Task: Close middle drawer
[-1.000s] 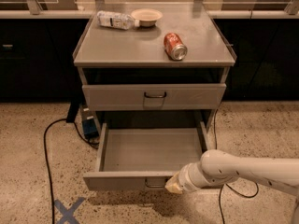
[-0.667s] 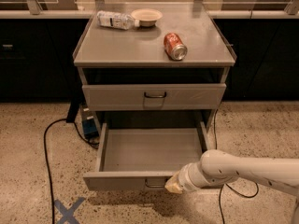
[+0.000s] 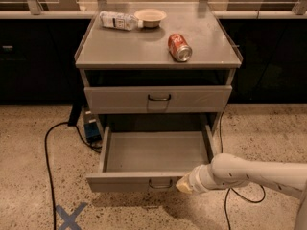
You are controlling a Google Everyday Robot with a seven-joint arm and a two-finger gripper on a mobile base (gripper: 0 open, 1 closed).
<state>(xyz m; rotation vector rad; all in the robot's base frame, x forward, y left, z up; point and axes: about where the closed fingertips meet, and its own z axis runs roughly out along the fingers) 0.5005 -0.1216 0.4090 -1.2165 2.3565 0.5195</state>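
The middle drawer of the grey metal cabinet is pulled far out and shows an empty grey inside. Its short front panel carries a small dark wire handle. Above it the taller-fronted top drawer is pushed in. My white arm reaches in from the right. My gripper is at the right end of the open drawer's front panel, just right of the handle, against or very close to the panel. The lowest drawer is hidden under the open one.
On the cabinet top lie a red soda can, a plastic bottle and a pale bowl. A black cable and a blue tape X are on the speckled floor at left. A blue box sits beside the cabinet.
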